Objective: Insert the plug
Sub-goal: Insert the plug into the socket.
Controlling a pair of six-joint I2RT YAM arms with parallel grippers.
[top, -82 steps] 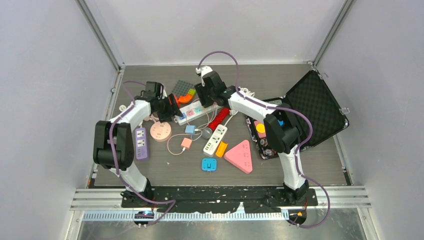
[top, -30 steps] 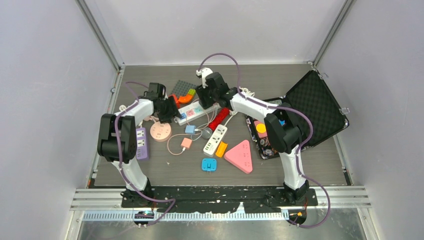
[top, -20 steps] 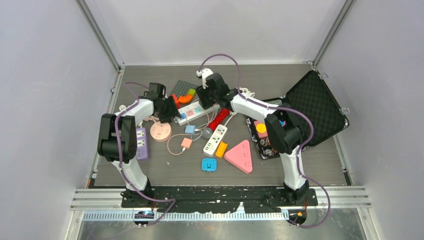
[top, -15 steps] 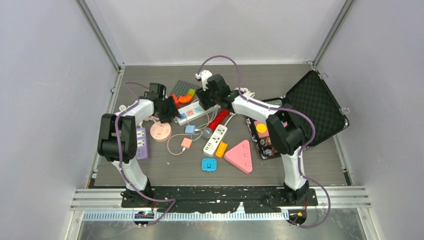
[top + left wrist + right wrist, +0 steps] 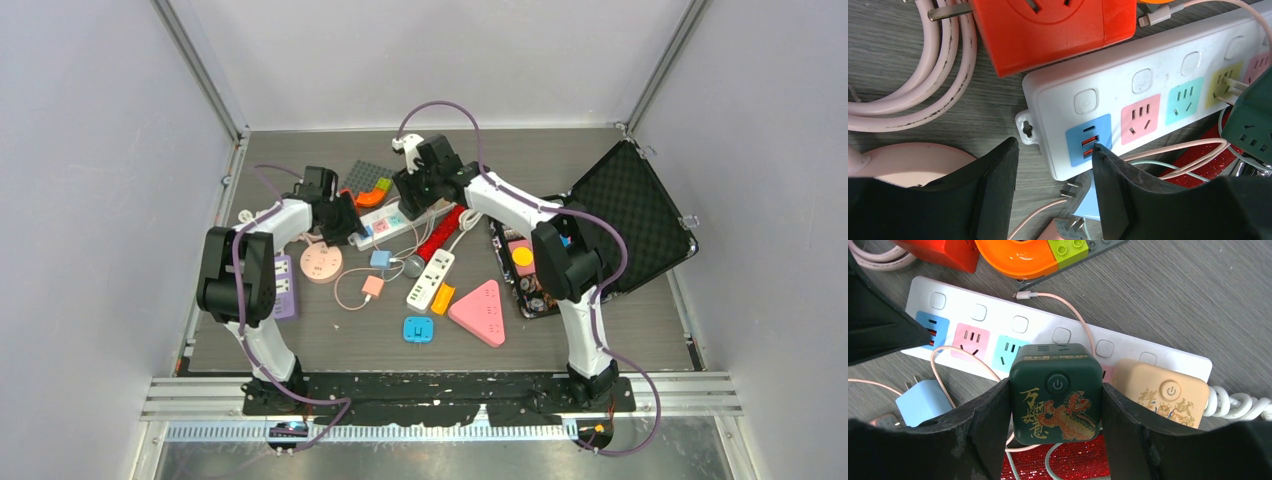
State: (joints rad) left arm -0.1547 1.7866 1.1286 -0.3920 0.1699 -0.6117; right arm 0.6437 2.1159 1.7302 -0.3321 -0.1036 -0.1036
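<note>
The dark green plug [image 5: 1055,405] – a cube with a gold dragon and a power button on top – is pinched between the two fingers of the right gripper [image 5: 1055,387], one finger flat on each side. It hangs over the middle of the white power strip [image 5: 1148,95], just right of the teal socket. From the left wrist camera its bare prongs show tilted at the yellow socket; whether the tips are already in the slots cannot be told.

Just right of it on the strip sits a beige plug [image 5: 1160,390] of the same shape, almost touching the right finger.

The left gripper [image 5: 1054,150] is spread apart with nothing between its fingers (only the strip's near-left corner lies below the gap). Its right finger [image 5: 1108,170] overlaps the near edge of the blue USB panel – contact cannot be judged.

Beyond the strip's left end lie an orange-red block [image 5: 1048,25] and coiled pink cable [image 5: 948,75]; a pink round socket [image 5: 908,160] sits near-left, and a small blue charger [image 5: 923,402] lies on the near side.
</note>
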